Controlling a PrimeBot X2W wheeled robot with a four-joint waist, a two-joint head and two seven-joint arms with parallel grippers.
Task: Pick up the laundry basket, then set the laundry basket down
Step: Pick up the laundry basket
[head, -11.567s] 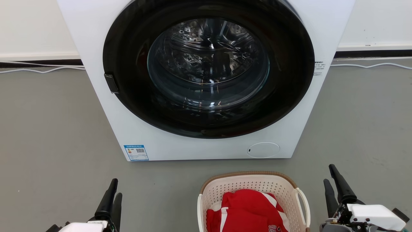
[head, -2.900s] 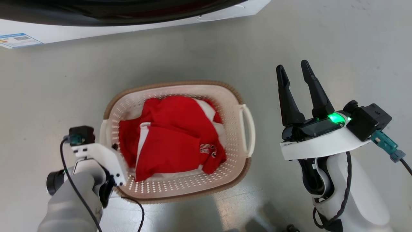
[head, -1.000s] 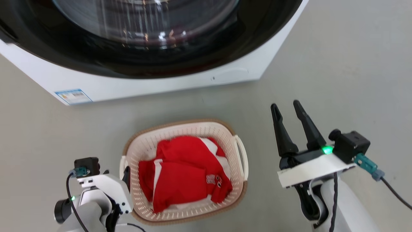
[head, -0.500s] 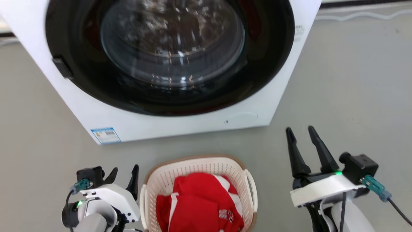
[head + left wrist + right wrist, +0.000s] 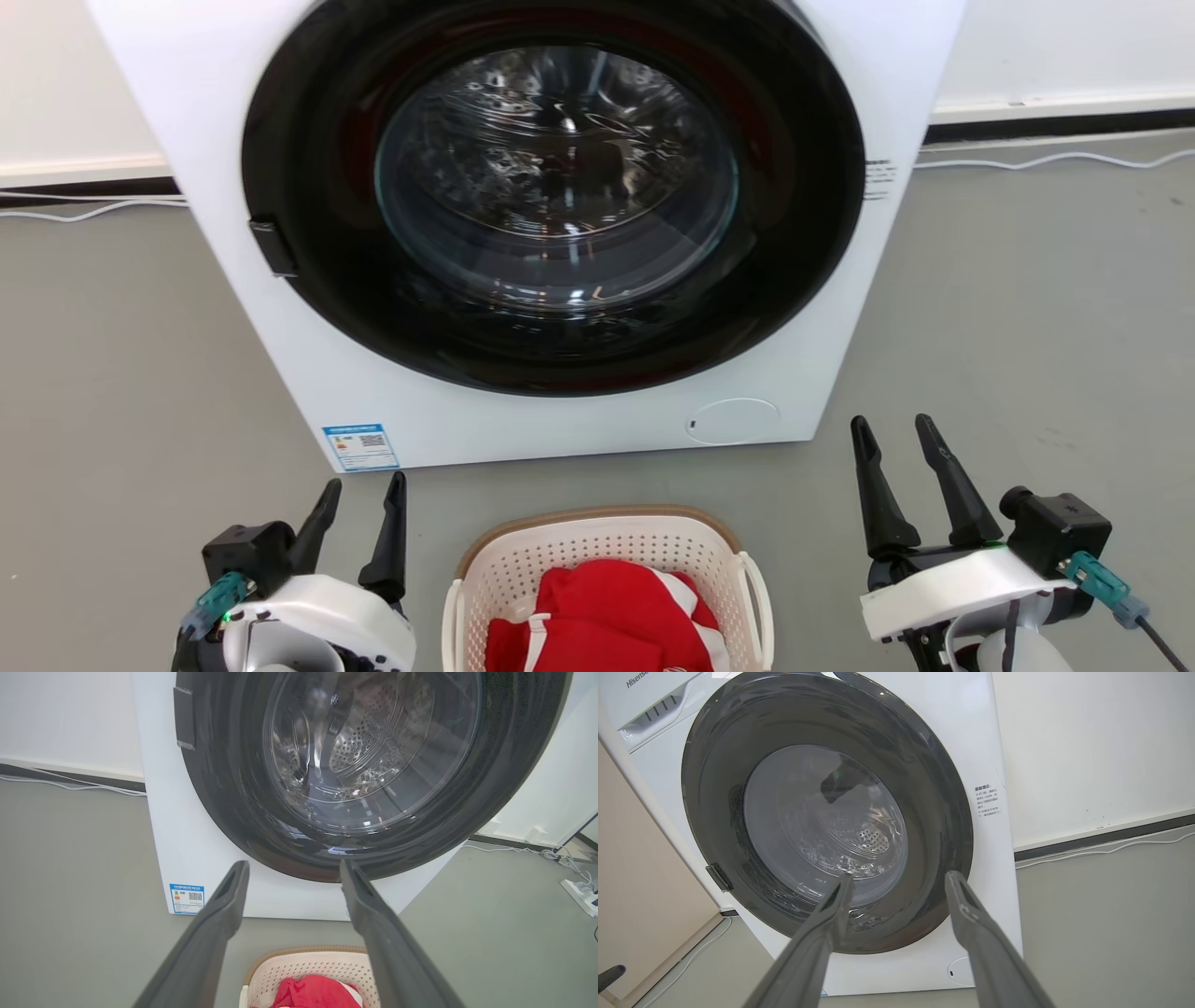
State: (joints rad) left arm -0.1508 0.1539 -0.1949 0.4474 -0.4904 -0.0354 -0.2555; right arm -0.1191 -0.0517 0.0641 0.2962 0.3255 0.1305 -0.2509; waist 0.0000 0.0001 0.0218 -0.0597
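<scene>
The laundry basket point(image 5: 597, 546), cream-white with a brown rim and white loop handles, stands on the grey floor at the bottom middle of the head view, holding a red and white garment point(image 5: 607, 616). Its far rim point(image 5: 306, 951) also shows low in the left wrist view. My left gripper point(image 5: 366, 483) is open to the left of the basket, apart from it, fingers pointing up at the washing machine. My right gripper point(image 5: 894, 426) is open well to the right of the basket. Both hold nothing. In the wrist views each gripper point(image 5: 293, 868) point(image 5: 899, 876) shows spread fingers.
A white front-loading washing machine point(image 5: 822, 308) with a large dark round door point(image 5: 551, 187) stands just beyond the basket. White cables point(image 5: 1046, 161) run along the wall's base. A power strip point(image 5: 581, 896) lies on the floor at the right.
The head camera has risen and tilted up, so the basket sits lower in view. The left gripper, earlier down at the basket's left handle, now points up and stands apart from it.
</scene>
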